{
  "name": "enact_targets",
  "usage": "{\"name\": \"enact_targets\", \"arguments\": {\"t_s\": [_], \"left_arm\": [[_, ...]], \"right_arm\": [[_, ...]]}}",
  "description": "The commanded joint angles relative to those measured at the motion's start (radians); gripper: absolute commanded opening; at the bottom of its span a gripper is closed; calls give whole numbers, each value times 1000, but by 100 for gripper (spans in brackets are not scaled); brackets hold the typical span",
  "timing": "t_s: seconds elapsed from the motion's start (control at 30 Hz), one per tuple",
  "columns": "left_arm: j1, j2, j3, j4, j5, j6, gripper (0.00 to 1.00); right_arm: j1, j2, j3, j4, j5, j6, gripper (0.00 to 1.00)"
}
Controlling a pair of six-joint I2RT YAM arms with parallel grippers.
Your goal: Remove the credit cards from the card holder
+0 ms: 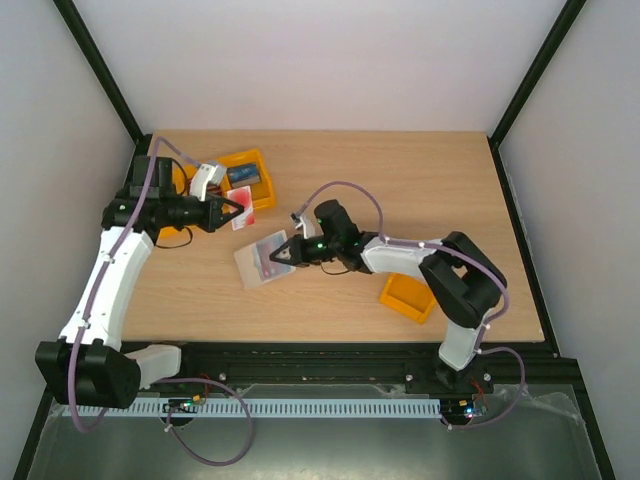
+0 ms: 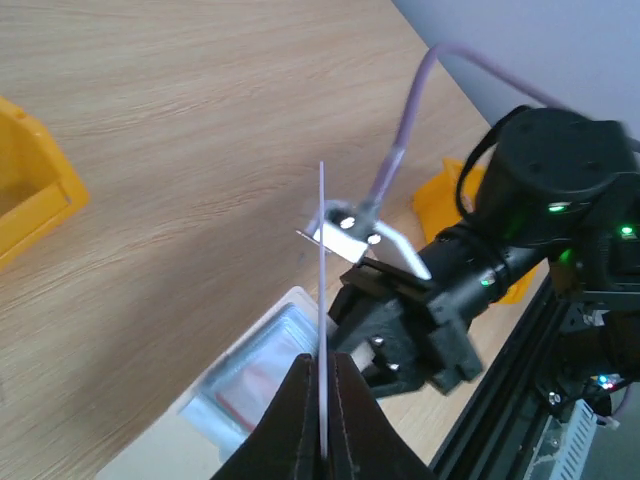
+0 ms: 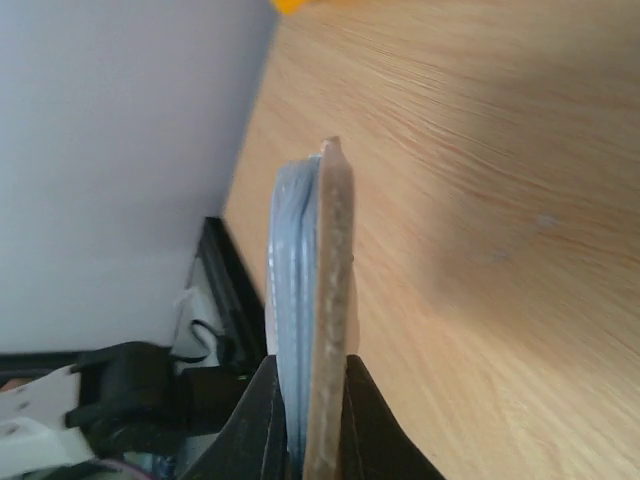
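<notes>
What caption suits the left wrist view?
Left fingers pinch a thin card edge-on; beyond, the right fingers hold the card holder.

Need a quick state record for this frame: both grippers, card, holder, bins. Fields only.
left gripper: shut on a card, thin and edge-on in its wrist view; white with red from above
right gripper: shut on the card holder at its edge
card holder: cream cover, clear sleeves showing; contact with the table unclear
far bin: orange, behind the left gripper, a dark flat item inside
near bin: orange, beside the right arm, contents not visible
</notes>
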Motion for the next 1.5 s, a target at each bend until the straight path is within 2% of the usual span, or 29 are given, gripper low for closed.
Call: {"name": "enact_targets", "arguments": {"t_s": [0.0,0.07,0.1,0.23,0.27,0.33,0.4,0.5,0.57,0.63,0.73,0.8,0.87,1.0,1.13,1.3,1.37,1.47], "left_arm": [[33,-14,26,-68,-12,57,2],[37,1,27,-65,-13,53,2],[36,7,29,-65,-18,54,2],[35,37,31,-65,-46,62,2],[32,46,32,-65,-50,64,2],[24,62,39,-69,-58,74,2],[6,80,53,-88,-64,98,2],[-64,109,86,-138,-83,158,2],[-113,131,118,-187,-83,210,2],[-154,149,152,-242,-66,279,2],[-198,165,181,-310,-45,358,2],[-227,171,189,-347,-45,401,2],[-255,173,198,-375,-47,435,2],[-272,166,218,-397,-35,450,2],[-273,164,217,-419,17,477,2],[-274,157,227,-435,37,489,2],[-274,153,235,-444,39,494,2],[-274,152,245,-479,71,537,2]], "right_arm": [[-17,101,86,-292,130,-93,6],[-29,139,133,-472,213,-205,12],[-39,124,122,-497,250,-218,18],[-103,-35,50,-506,404,-235,61],[-119,-67,56,-541,451,-256,68],[-134,-113,106,-661,580,-311,91],[-136,-137,165,-762,735,-379,99],[-133,-160,249,-841,768,-487,99],[-120,-191,284,-837,672,-589,100],[-99,-246,294,-802,448,-712,97],[-94,-331,257,-703,23,-833,97],[-94,-361,231,-623,-152,-836,95],[-92,-345,251,-617,-244,-833,91],[-92,-304,315,-699,-267,-850,75],[-87,-299,312,-646,-238,-807,64],[-82,-286,310,-571,-273,-752,32],[-79,-282,311,-559,-291,-731,32],[-77,-282,302,-567,-240,-734,35]]}}
